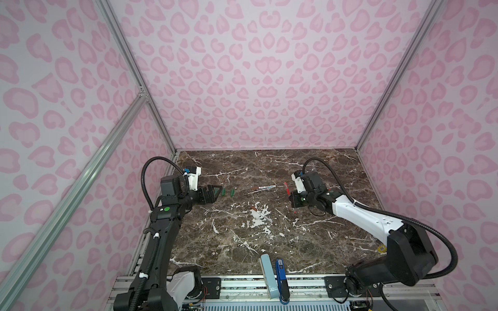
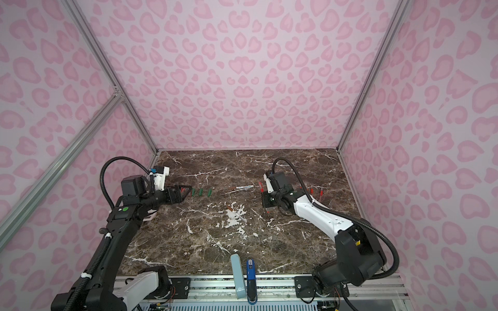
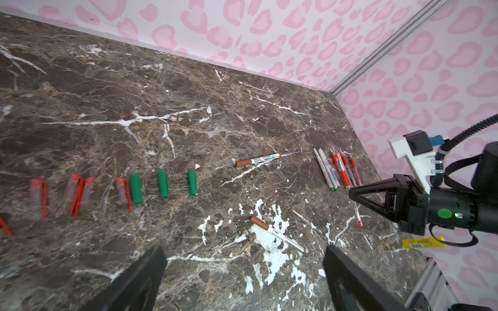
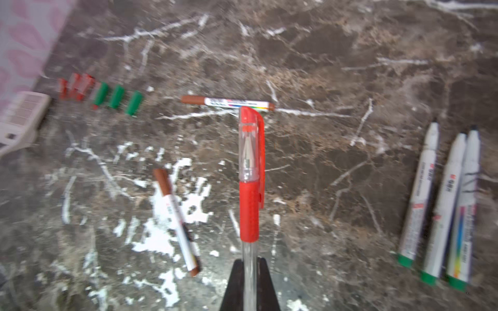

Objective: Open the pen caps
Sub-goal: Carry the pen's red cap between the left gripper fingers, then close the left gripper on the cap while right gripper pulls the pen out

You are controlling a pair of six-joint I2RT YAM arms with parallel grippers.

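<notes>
The right tool (image 4: 249, 262) is clenched on the clear barrel of a red pen (image 4: 249, 212), and the pen's red-clipped cap (image 4: 251, 140) sits over the tip. In a top view this pen stands right of the frame's middle, raised off the desk (image 1: 323, 242). The left tool (image 1: 217, 192) is released, its fingers (image 3: 145, 272) wide apart with nothing between them. It sits left of the frame's middle, just beside a row of loose caps on the desk. The row has three green caps (image 3: 163, 187) lying side by side without touching, then several red caps (image 3: 80, 194) beyond them. Two brown-capped markers (image 3: 257, 161) lie near the middle of the desk, well apart from each other. Three uncapped white markers (image 4: 442, 210) lie close together near the right tool's side. Some bare red pens (image 3: 345, 169) lie just beside them.
</notes>
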